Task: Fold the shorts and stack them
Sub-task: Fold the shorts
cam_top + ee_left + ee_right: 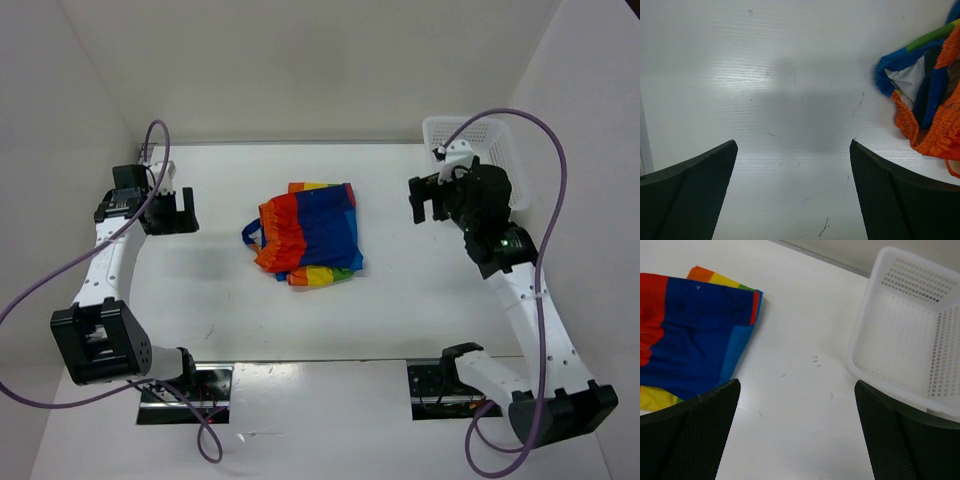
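The left gripper (793, 143) and right gripper (797, 382) both hold their fingers spread wide over the tabletop (215, 300), gripping nothing. The shorts (310, 232) lie folded at the tabletop's middle, cut off in both wrist views. The white basket (864, 317) at the far right corner, half hidden behind the right arm (525, 300), shows only lattice floor.
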Action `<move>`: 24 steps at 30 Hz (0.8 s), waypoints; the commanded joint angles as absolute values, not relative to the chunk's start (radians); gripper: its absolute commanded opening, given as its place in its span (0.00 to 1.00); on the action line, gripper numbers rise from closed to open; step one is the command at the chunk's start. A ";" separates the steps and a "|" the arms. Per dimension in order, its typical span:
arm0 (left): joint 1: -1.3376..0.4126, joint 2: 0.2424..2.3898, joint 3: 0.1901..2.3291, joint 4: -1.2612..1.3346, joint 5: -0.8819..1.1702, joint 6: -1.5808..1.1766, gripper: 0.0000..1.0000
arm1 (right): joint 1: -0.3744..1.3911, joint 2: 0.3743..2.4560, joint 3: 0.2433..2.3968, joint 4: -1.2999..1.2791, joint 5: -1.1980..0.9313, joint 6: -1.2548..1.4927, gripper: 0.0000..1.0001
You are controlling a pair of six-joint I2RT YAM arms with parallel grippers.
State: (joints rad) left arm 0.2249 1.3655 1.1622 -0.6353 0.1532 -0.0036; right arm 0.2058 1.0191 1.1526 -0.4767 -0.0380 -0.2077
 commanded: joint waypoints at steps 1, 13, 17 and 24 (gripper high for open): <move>0.221 1.335 1.150 -0.603 0.176 0.000 1.00 | 0.152 0.928 1.129 -0.483 0.025 -0.218 1.00; 0.221 1.129 1.200 -0.598 -0.017 0.000 1.00 | 0.140 0.684 0.971 -0.503 -0.061 -0.275 1.00; 0.221 1.008 1.120 -0.630 -0.017 0.000 1.00 | 0.140 0.574 0.895 -0.512 -0.072 -0.275 1.00; 0.221 0.907 1.013 -0.591 -0.032 0.000 1.00 | 0.130 0.442 0.830 -0.485 -0.043 -0.235 1.00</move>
State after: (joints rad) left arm 0.2211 0.9306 1.0458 -0.6224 -0.0177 -0.0036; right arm 0.1368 0.4484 0.8497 -0.5255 -0.0563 -0.2478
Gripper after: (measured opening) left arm 0.998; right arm 0.997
